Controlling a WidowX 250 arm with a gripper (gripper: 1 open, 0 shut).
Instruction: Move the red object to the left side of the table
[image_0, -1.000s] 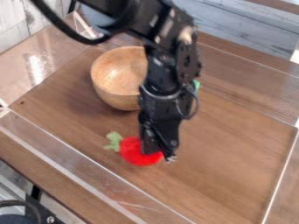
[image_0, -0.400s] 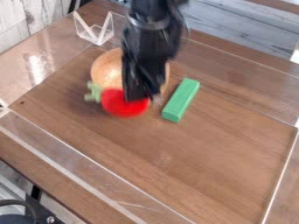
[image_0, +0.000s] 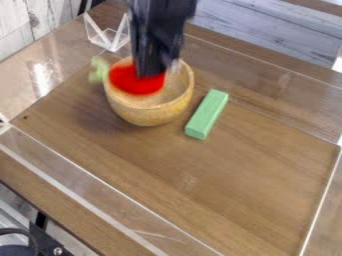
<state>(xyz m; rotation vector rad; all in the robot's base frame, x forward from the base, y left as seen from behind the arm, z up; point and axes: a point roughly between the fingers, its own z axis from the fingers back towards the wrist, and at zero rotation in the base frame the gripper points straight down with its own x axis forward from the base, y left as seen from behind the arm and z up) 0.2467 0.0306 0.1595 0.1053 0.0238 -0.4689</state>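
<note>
Dark wood-grain table (image_0: 254, 200), walled in clear acrylic, carries a wooden bowl (image_0: 167, 105) directly beneath the gripper (image_0: 144, 70) and a green block (image_0: 206, 113) off to its right. Jaws are clamped on the red object (image_0: 134, 79), hanging over the bowl, leafy stem poking leftward. Bare tabletop on the left lies beyond that stem, but the carry likely heads into the bowl.

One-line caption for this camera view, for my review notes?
Gripper shut on the red object, held over the wooden bowl; green block lies beside it on the table.
</note>
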